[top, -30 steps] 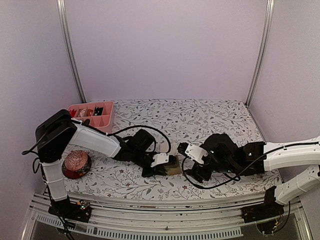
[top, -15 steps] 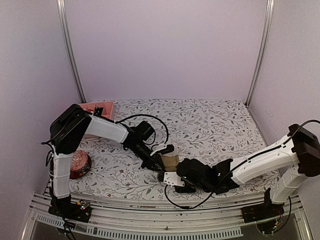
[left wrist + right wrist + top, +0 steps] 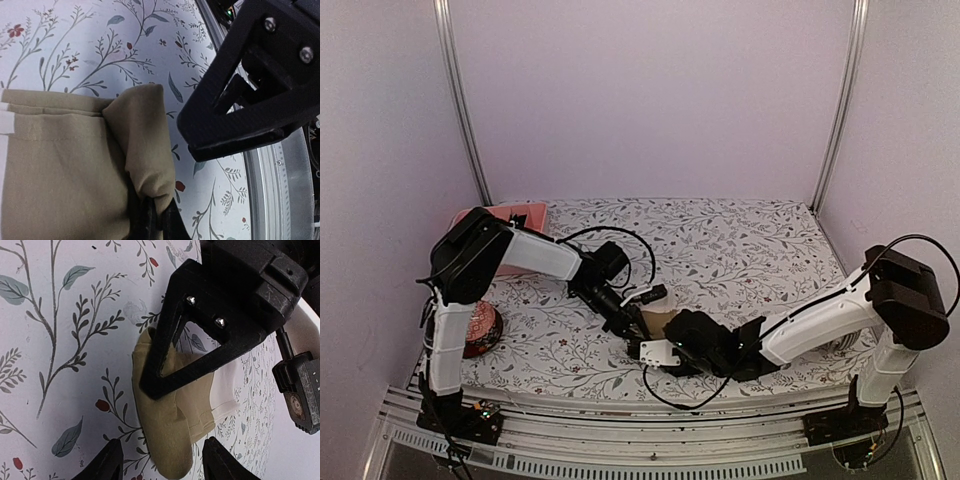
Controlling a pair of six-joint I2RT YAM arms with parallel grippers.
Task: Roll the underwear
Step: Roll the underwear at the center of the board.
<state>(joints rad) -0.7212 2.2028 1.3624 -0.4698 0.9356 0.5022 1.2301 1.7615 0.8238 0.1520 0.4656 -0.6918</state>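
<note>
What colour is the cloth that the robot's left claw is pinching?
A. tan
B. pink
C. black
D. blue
A: the left gripper is shut on a fold of the tan underwear, as its own wrist view shows.

Right tool [image 3: 161, 462] has swung over to tan underwear [image 3: 166, 431].

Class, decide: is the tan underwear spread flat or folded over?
Folded over: the tan underwear has one edge doubled onto itself, pinched in the left gripper.
</note>
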